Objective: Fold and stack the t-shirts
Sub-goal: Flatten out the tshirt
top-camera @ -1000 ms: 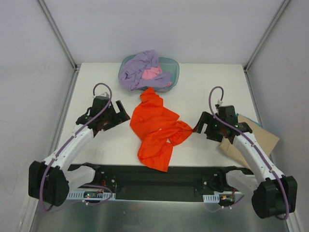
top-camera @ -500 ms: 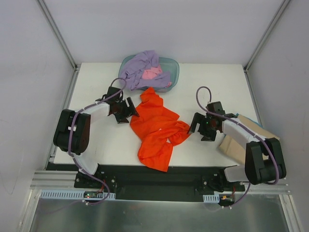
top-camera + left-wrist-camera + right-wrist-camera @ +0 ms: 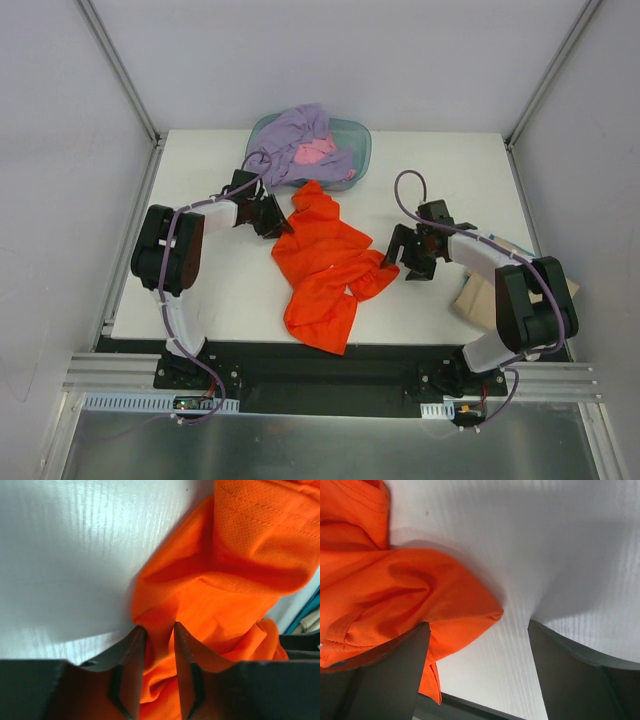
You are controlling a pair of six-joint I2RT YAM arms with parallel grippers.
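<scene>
The orange-red t-shirt point(image 3: 325, 265) lies crumpled in the middle of the white table point(image 3: 440, 170). My left gripper point(image 3: 278, 222) is at its upper left edge. In the left wrist view the left gripper point(image 3: 159, 627) has its fingers close together, pinching a fold of the orange cloth point(image 3: 240, 555). My right gripper point(image 3: 393, 258) is at the shirt's right edge. In the right wrist view it point(image 3: 478, 624) stands wide open, with a corner of the shirt point(image 3: 395, 590) lying between the fingers, near the left one. A lavender-purple t-shirt point(image 3: 290, 140) and a pink one point(image 3: 315, 152) are bundled at the back.
The purple and pink shirts sit in a translucent teal tub point(image 3: 358, 135) at the table's back edge, just behind the left gripper. A folded tan t-shirt point(image 3: 480, 300) lies at the right edge, partly under the right arm.
Both arms have swung inward to the orange shirt, the left to its upper left edge, the right to its right edge. The left fingers have closed onto a fold; the right have narrowed slightly.
</scene>
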